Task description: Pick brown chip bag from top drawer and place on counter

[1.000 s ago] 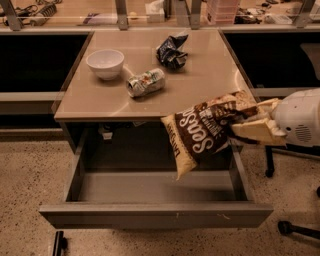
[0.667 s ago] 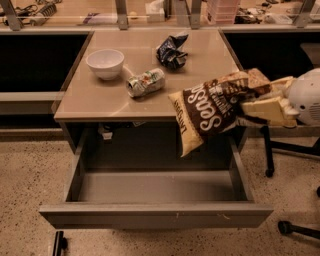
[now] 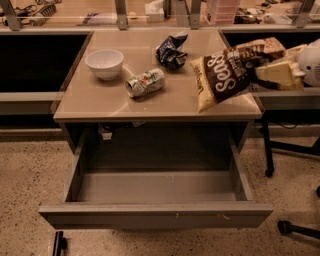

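Observation:
The brown chip bag (image 3: pixel 225 72) with white lettering hangs tilted over the right part of the tan counter (image 3: pixel 100 97), its lower corner close to the surface. My gripper (image 3: pixel 262 70) comes in from the right edge and is shut on the bag's upper right end. The top drawer (image 3: pixel 155 212) stands pulled open below the counter, its grey floor bare.
On the counter stand a white bowl (image 3: pixel 104 63), a crushed can (image 3: pixel 144 82) on its side, and a small dark blue wrinkled bag (image 3: pixel 171 50). A cluttered wooden surface (image 3: pixel 100 12) runs behind. Chair legs with casters (image 3: pixel 287 227) stand at the right on the speckled floor.
My gripper has lifted the chip bag up from above the drawer and carried it over the counter's right side.

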Controlling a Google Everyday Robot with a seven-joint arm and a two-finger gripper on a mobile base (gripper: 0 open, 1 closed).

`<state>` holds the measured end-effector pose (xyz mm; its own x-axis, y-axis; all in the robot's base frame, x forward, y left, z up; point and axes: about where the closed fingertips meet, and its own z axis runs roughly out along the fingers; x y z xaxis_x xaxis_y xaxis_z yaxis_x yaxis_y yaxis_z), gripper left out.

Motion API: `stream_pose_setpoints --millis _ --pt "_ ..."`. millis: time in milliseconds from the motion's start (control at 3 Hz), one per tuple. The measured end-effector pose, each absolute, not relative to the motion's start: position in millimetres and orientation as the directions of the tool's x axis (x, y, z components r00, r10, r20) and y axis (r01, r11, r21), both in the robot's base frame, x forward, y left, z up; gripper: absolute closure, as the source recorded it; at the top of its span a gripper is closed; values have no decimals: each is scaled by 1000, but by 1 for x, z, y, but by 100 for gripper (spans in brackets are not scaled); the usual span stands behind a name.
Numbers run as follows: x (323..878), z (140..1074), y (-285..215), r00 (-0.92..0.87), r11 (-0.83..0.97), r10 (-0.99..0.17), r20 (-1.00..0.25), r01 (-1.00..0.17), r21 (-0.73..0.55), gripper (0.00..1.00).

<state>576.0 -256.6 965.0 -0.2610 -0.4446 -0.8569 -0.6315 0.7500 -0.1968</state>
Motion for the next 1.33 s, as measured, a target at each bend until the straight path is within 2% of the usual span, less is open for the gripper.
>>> stream_pose_setpoints --millis 667,1000,1333 --pt "670 949 -303 -302 829 -349 -887 -540 -142 100" --pt "699 908 -317 -366 847 -315 -876 -525 -85 100" --pt "702 902 -319 -372 848 -312 -874 -524 -79 81"
